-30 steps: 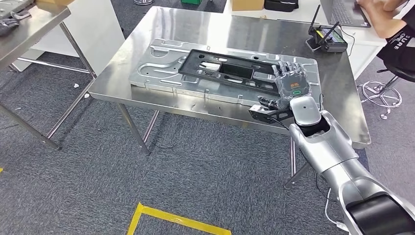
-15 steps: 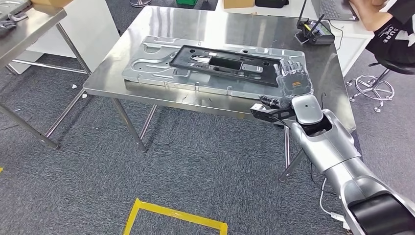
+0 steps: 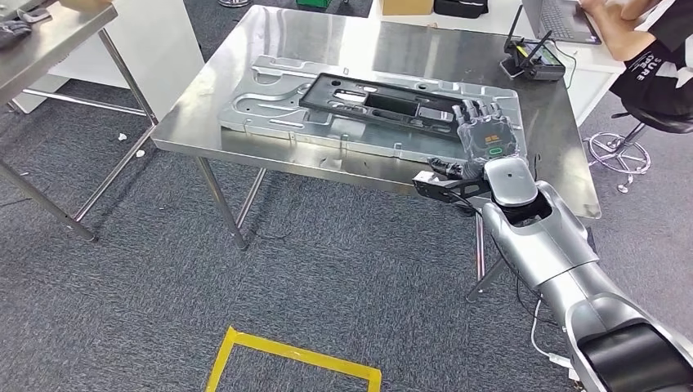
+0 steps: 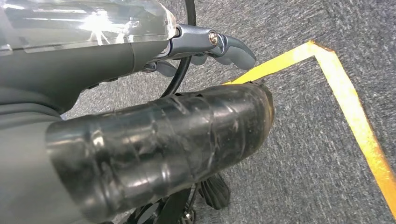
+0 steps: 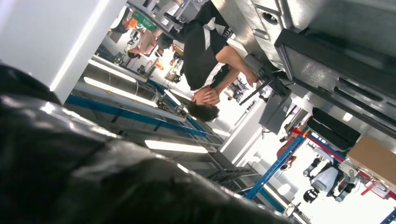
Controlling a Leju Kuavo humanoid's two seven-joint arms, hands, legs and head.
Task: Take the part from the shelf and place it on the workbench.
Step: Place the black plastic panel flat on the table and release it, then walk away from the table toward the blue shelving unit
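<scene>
One black part (image 3: 380,104) lies on a silver panel (image 3: 270,106) across the steel desk (image 3: 327,41), centre frame. Right hand (image 3: 488,137) rests at its right end, fingers (image 3: 474,110) spread. Upper right: a router (image 3: 535,61), a seated person (image 3: 654,57). Left hand (image 4: 219,44): open, empty.

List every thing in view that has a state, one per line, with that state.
black frame part: lying flat on the metal plate, nothing gripping it.
metal plate: flat on the workbench, near its front edge.
workbench: standing, bearing the plate and the part.
right hand: raised over the plate's right end, fingers spread, holding nothing.
left hand: hanging above the carpet; holding nothing.
device with antennas: upright on the workbench.
</scene>
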